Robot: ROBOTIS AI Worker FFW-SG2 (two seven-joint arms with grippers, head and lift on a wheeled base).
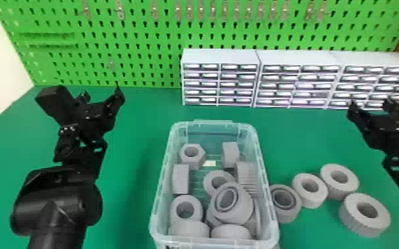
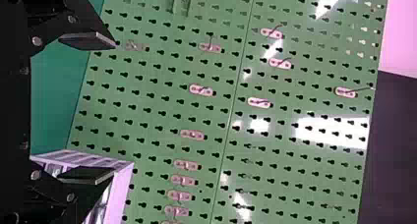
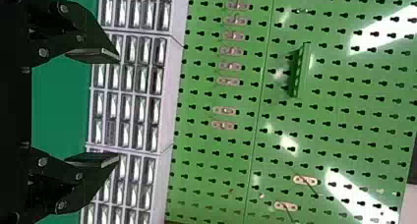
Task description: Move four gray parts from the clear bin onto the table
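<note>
Green table point(image 1: 129, 202), and four gray rings point(image 1: 350, 207) sit lower right beside the clear bin point(image 1: 212, 123); left claw point(image 1: 101, 92) upper left, right claw point(image 1: 369, 106) far right, both spread open!

Carries, on the green table point(image 1: 136, 116), a clear bin point(image 1: 202, 241), four gray parts point(image 1: 351, 207) right of it, and white drawer cabinets point(image 1: 222, 56) behind.

Bin point(image 1: 163, 188) stood on table point(image 1: 129, 159), parts point(image 1: 194, 161) inside. Four rings point(image 1: 354, 204) lay on table, right of bin. Drawer cabinets point(image 1: 291, 81) stood far, centre to right, before pegboard point(image 1: 142, 49).
</note>
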